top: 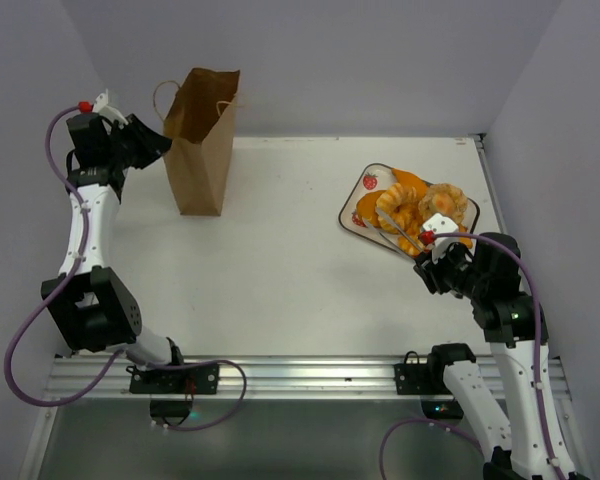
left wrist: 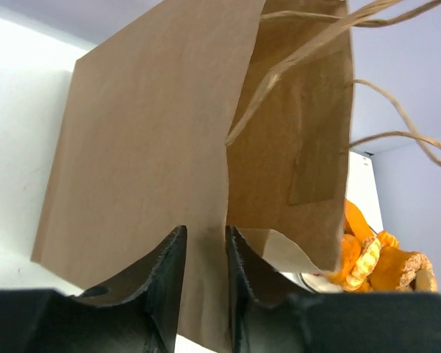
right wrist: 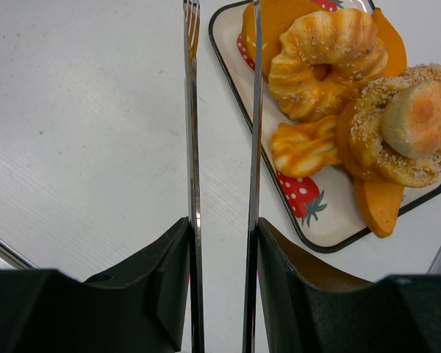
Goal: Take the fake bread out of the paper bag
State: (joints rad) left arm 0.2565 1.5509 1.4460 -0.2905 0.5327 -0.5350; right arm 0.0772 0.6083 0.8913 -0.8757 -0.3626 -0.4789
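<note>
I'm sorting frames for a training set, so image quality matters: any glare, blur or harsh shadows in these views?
Top external: even, soft light, sharp, only a faint shadow beside the paper bag. Left wrist: the table behind the bag is nearly blown out, the dark jaws lack detail. Right wrist: the fake bread is crisp, the metal tongs show streaky reflections.

Matt brown kraft paper, creased and faintly fibrous, forms the paper bag [top: 202, 150], its handles [left wrist: 282, 68] thin twisted paper cord, on a matt white table [top: 280, 260] edged by a brushed metal rail [top: 310, 372]. The fake bread [right wrist: 327, 62] shines like glazed plastic, one piece grainy with seed-like crumbs, on a smooth, glossy printed tray [right wrist: 331, 224]. Polished metal tongs [right wrist: 193, 147] gleam between the matt black plastic fingers [right wrist: 165, 287] of the right gripper [right wrist: 223, 222].
</note>
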